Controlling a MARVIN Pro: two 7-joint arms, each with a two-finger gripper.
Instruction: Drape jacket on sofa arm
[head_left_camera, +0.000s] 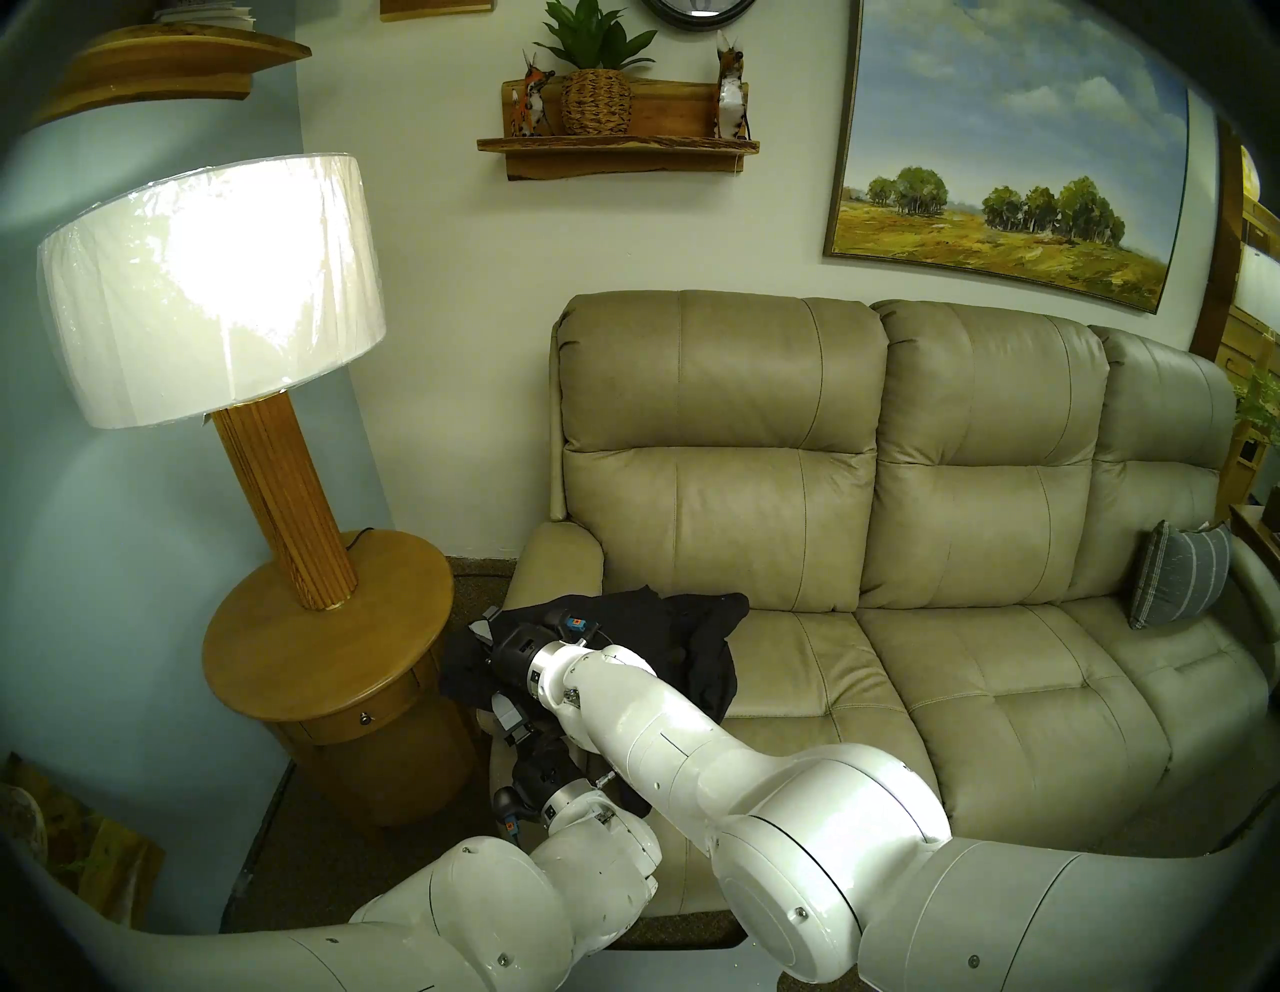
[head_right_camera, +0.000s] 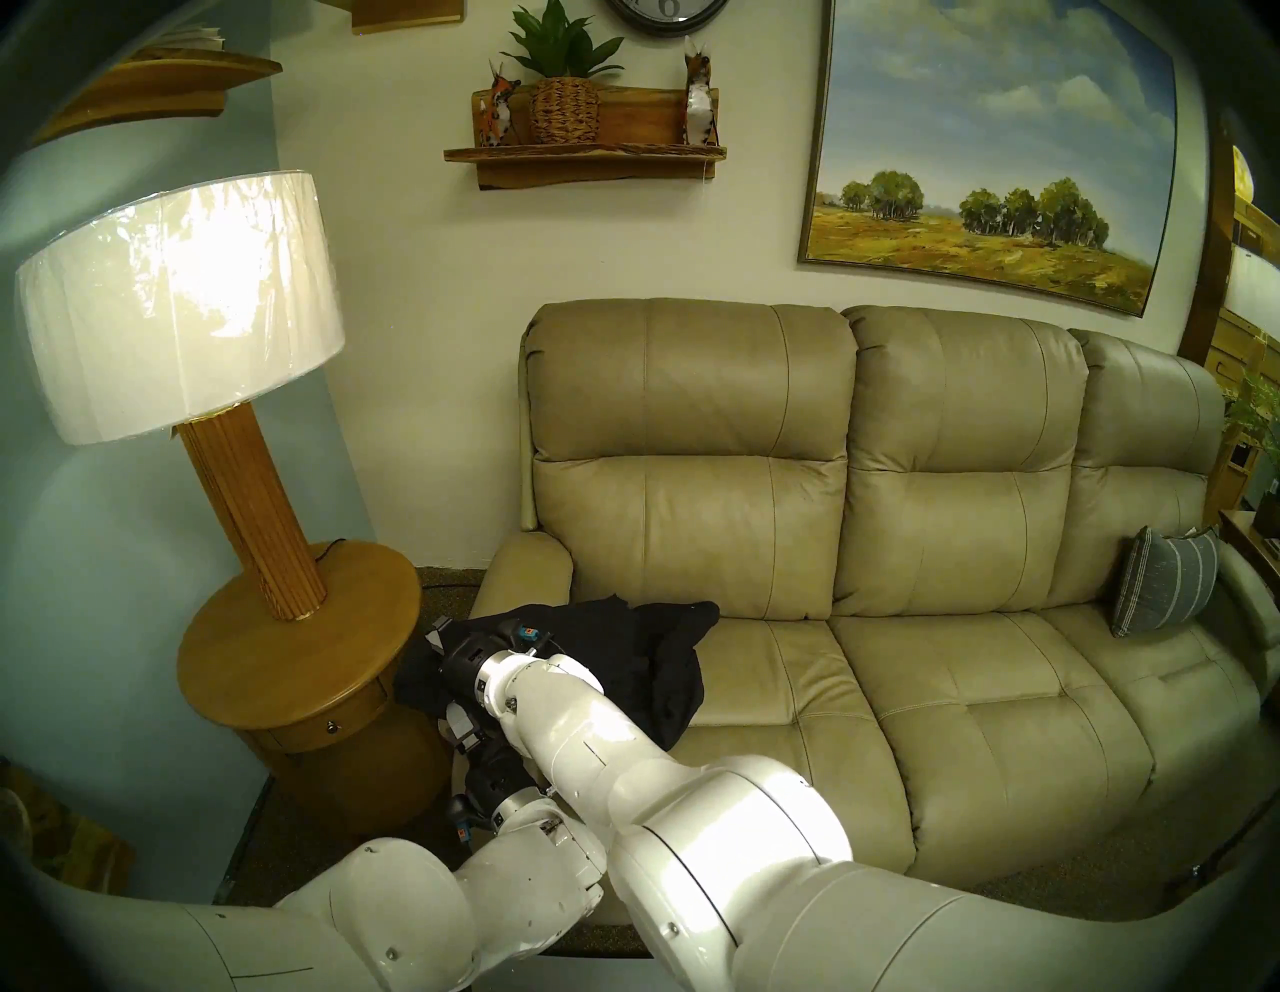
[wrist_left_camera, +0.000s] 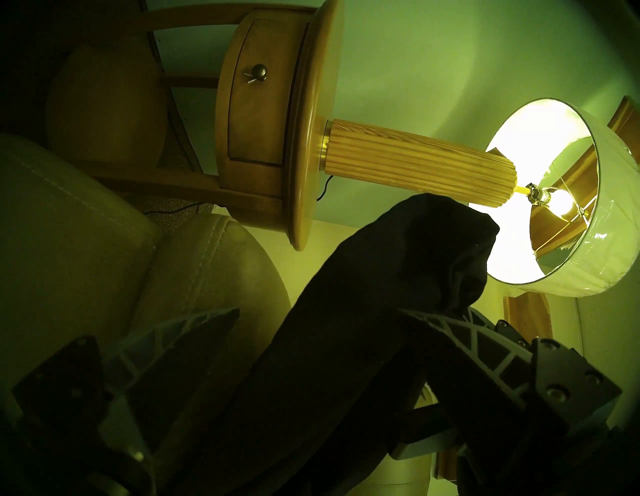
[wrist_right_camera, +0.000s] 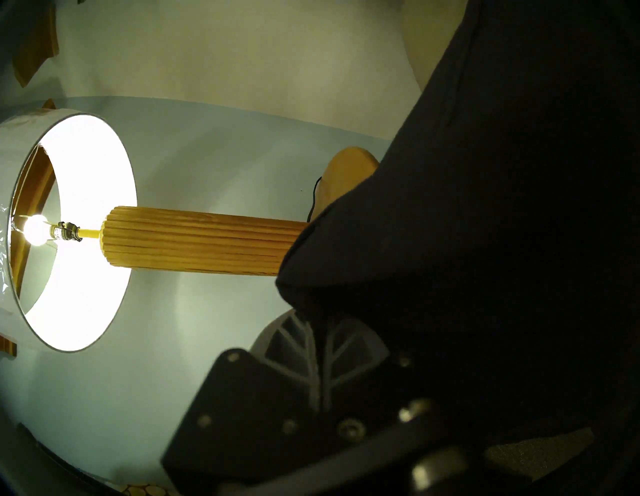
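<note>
Lamp (head_left_camera: 208, 291) on round side surface (head_left_camera: 325, 665) at 9 o'clock, close to the drop zone. Right tool (head_left_camera: 483, 632) clamped on jacket (head_left_camera: 665, 644), holding its edge out past the sofa arm (head_left_camera: 554, 561) toward the side surface, likely so cloth hangs both sides. Left tool (head_left_camera: 508, 722) just below, fingers apart, cloth across one finger (wrist_left_camera: 460, 332). Jacket bulk trails onto the seat at 3 o'clock.

A home living room. Beige leather sofa (head_left_camera: 866, 554), lit lamp (head_left_camera: 208, 291) on a round side table (head_left_camera: 325, 658), landscape painting (head_left_camera: 1004, 152), plant shelf (head_left_camera: 616, 145).
</note>
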